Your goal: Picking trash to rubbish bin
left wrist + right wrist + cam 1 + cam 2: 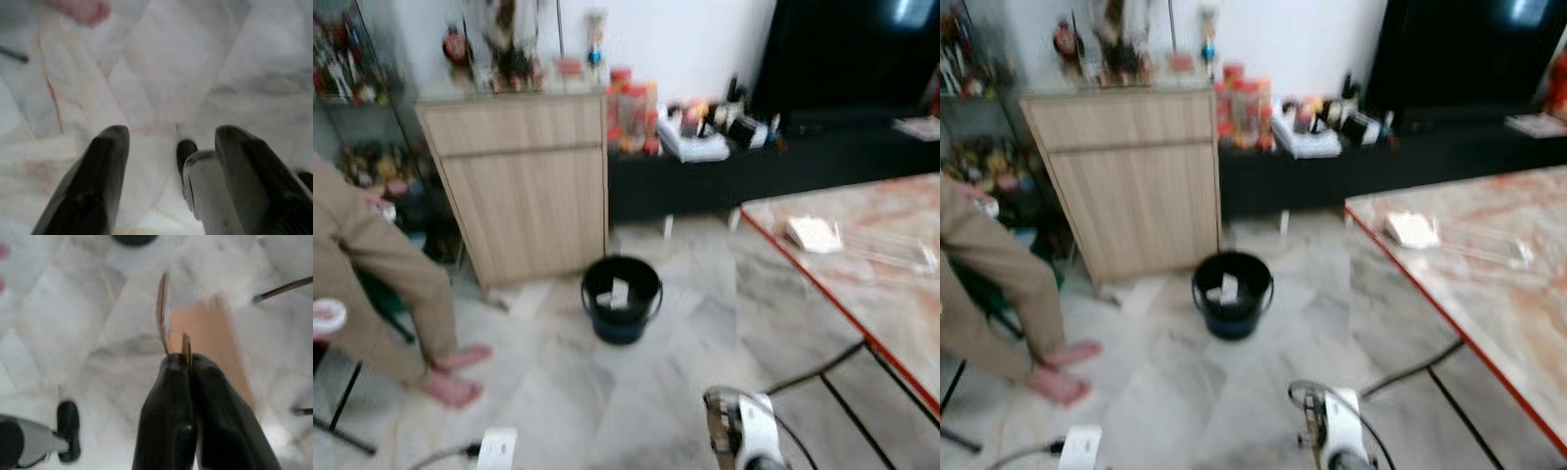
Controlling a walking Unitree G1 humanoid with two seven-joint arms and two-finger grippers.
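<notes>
Cardboard (pixel 205 328) sticks out from the right hand (pixel 187 363), pinched between its clenched fingers.

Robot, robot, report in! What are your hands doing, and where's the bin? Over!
Right gripper shut on brown card piece. Left gripper open, over floor. Black bin ahead by cabinet. Person's feet to its left.

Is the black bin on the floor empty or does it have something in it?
Not empty: the black bin stands upright with a pale scrap inside.
</notes>
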